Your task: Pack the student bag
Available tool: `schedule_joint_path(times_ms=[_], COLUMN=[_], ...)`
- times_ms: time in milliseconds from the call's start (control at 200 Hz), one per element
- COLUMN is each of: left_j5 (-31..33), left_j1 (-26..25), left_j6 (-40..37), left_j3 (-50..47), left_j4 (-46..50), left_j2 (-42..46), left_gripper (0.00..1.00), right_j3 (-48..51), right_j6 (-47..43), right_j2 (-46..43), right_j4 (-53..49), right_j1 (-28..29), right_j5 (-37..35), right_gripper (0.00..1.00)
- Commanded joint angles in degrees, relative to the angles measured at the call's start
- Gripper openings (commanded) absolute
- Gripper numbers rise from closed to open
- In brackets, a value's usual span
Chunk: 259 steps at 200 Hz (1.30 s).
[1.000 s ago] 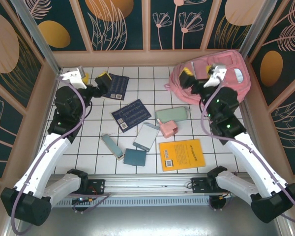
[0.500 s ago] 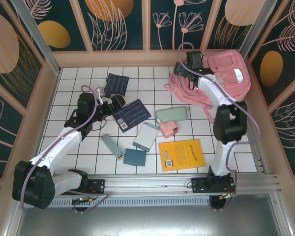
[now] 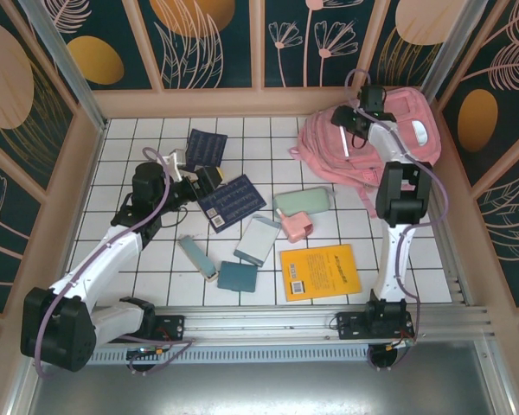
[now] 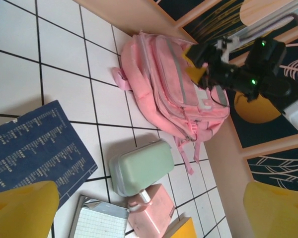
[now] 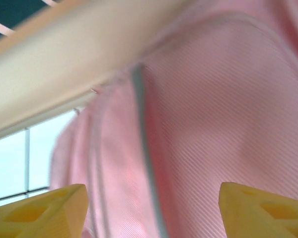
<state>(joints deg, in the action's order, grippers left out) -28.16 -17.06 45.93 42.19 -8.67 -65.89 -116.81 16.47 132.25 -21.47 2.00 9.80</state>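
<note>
Clearly agape on wrist cameras, left claw (image 4: 149,198) faces across the table, right claw (image 5: 153,193) the student bag (image 5: 213,99).

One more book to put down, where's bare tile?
Bare tiles lie along the back wall between the rear navy booklet and the student bag, and in the back left corner. Crowded around the green case and yellow book.

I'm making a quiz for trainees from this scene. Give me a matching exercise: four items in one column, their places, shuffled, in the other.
1. student bag
2. yellow book
3. mint case
4. teal pad

A. around the middle
B. far right corner
C. near edge, right of centre
D. near edge, just left of the yellow book

Pairs: 1-B, 2-C, 3-A, 4-D
</note>
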Motion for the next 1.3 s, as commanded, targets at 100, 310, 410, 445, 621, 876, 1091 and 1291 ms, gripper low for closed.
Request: schedule_joint_path(times_ms=[100,310,410,445,621,876,1091,1291], left_j5=[-2.32,-1.87,-1.76,-1.73,-1.29,0.89,2.99,2.54], left_j1=[-0.07,-0.08,-0.02,-0.05,-0.08,-0.08,-0.07,-0.49], left_j6=[0.61,-0.23,-0.10,-0.10,0.05,-1.78,-4.52,-5.86], left_j3=[-0.73,-0.32,-0.32,-0.28,-0.90,0.26,3.33,5.13], left_j4=[-3.78,-2.87,-2.95,-3.04,-3.55,-0.42,3.40,4.71], left_j2=[-1.15,-1.08,-1.50,-1.60,-1.76,-0.65,-0.83,-0.82], left_gripper=[0.94,0.94,0.94,0.94,0.92,0.92,0.91,0.87], right_j3=[-1.89,4.60,5.03,5.00,3.36,2.62,-3.75,-6.50], right_j6=[-2.33,-1.70,-1.91,-1.97,-1.51,-1.62,2.15,5.68], right_j2=[4.28,0.68,0.62,0.96,4.52,-1.48,-7.87,-11.53], right_j4=[-3.57,1.51,1.57,1.38,-0.70,2.31,1.40,0.47], right_j1=[0.59,-0.63,-0.83,-0.90,-0.08,0.22,0.05,0.10], right_j5=[7.83,9.72,12.94,14.32,18.72,15.88,18.33,21.96], right_gripper=[0.66,0.64,0.54,0.50,0.14,0.00,0.00,0.00])
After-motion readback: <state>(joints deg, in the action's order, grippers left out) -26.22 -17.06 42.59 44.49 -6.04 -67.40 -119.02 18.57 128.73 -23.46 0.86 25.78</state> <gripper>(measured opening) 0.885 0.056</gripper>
